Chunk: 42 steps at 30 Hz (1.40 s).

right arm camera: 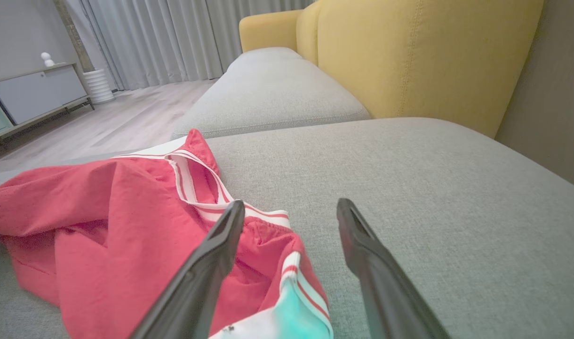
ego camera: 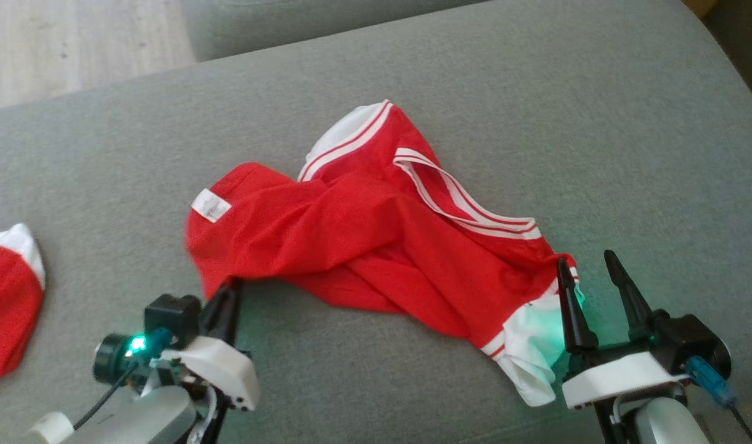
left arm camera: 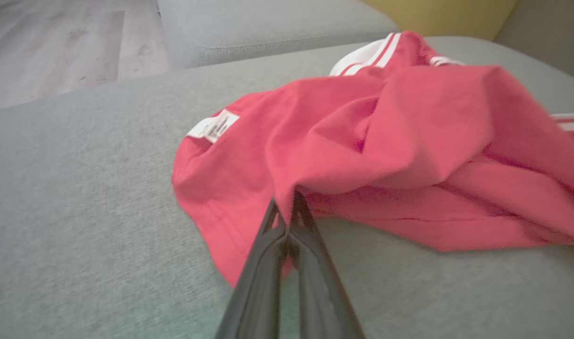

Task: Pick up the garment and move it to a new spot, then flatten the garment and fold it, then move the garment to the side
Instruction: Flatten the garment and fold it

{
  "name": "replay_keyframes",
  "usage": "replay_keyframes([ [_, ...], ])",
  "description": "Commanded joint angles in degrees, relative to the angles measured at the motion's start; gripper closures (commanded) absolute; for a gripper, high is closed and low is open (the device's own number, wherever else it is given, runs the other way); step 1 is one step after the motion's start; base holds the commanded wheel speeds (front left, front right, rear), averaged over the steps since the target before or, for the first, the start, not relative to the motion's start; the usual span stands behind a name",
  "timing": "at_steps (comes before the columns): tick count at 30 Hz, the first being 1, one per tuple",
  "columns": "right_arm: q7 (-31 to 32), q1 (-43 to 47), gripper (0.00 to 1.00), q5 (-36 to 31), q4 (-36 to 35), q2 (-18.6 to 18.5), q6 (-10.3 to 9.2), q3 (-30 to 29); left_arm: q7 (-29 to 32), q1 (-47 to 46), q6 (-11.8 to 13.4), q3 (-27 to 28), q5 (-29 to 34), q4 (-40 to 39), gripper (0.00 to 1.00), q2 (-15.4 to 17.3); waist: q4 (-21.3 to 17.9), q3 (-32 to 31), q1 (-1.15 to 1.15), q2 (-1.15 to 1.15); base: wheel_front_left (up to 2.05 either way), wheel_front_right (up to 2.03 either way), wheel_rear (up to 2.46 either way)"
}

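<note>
The garment is a red shirt with white striped trim, lying crumpled on a grey cushion. A white label shows near its left edge. My left gripper is shut on the shirt's near left fold; in the left wrist view the two fingers pinch the red cloth. At the shirt's right end, my right gripper stands open, one finger over the white sleeve edge. In the right wrist view, the open right gripper hovers beside the striped sleeve of the garment.
A second red and white cloth lies at the left edge of the cushion. Another grey cushion and a yellow backrest stand beyond. Wooden floor lies at the far left.
</note>
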Motion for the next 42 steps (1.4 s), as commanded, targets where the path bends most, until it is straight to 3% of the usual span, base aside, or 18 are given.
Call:
replay_keyframes([
  [1,-0.4,0.0,0.0,-0.5,-1.6,-0.2,0.44,1.0,0.8,-2.2,-0.1,2.2,-0.6,-4.8,1.0,3.0,1.1,-0.7,0.0,0.0,0.0,0.0,0.0],
  [5,-0.4,0.9,0.0,-0.6,-1.7,-0.2,0.44,0.6,4.9,-1.5,0.1,2.2,-2.7,-18.7,1.0,6.7,3.4,-1.7,0.0,0.0,0.0,0.0,0.0],
  [9,-0.4,1.1,0.0,-0.6,-1.9,-0.2,0.44,0.6,9.9,-1.0,0.0,2.1,-4.5,-34.6,1.0,13.2,5.5,-2.2,0.0,0.0,0.0,0.0,0.0],
  [13,-0.4,0.8,0.0,-0.3,-2.0,-0.2,0.44,0.7,12.9,-0.5,-1.5,3.2,-8.5,-48.9,1.0,17.3,6.4,-2.2,0.0,0.0,0.0,0.0,0.0],
  [16,-0.4,0.2,0.0,0.1,-1.9,-0.2,0.44,1.2,13.8,-0.4,-2.7,4.9,-12.4,-54.2,1.0,18.9,6.3,-1.8,0.0,0.0,0.0,0.0,0.0],
  [19,-0.4,-0.3,0.0,0.5,-1.8,-0.2,0.44,1.7,14.8,-1.1,-3.4,5.8,-14.2,-54.4,1.0,19.8,5.8,-1.3,0.0,0.0,0.0,0.0,0.0],
  [22,-0.4,-0.9,0.0,1.2,-1.6,-0.2,0.44,2.2,16.4,-3.4,-4.5,7.6,-16.2,-51.1,1.0,20.1,4.8,-0.4,0.0,0.0,0.0,0.0,0.0],
  [28,-0.4,-2.0,0.0,1.7,-1.4,-0.2,0.44,2.6,20.6,-12.4,-6.8,11.1,-19.1,-37.8,1.0,16.6,1.9,1.7,0.0,0.0,0.0,0.0,0.0],
  [40,-0.4,-4.8,0.0,3.4,-1.4,-0.2,0.44,4.0,27.3,-31.5,-8.9,9.4,-11.0,-4.4,1.0,8.8,-5.6,6.0,0.0,0.0,0.0,0.0,0.0],
  [41,-0.4,-4.8,0.0,3.6,-1.4,-0.2,0.44,4.1,26.4,-32.2,-8.6,9.4,-10.1,-1.6,0.98,8.3,-6.1,6.3,0.0,0.0,0.0,0.0,0.0],
  [42,-0.4,-4.9,0.0,3.7,-1.4,-0.2,0.44,4.2,25.3,-32.8,-8.3,9.4,-9.2,1.1,0.71,7.7,-6.4,6.5,0.0,0.0,0.0,0.0,0.0],
])
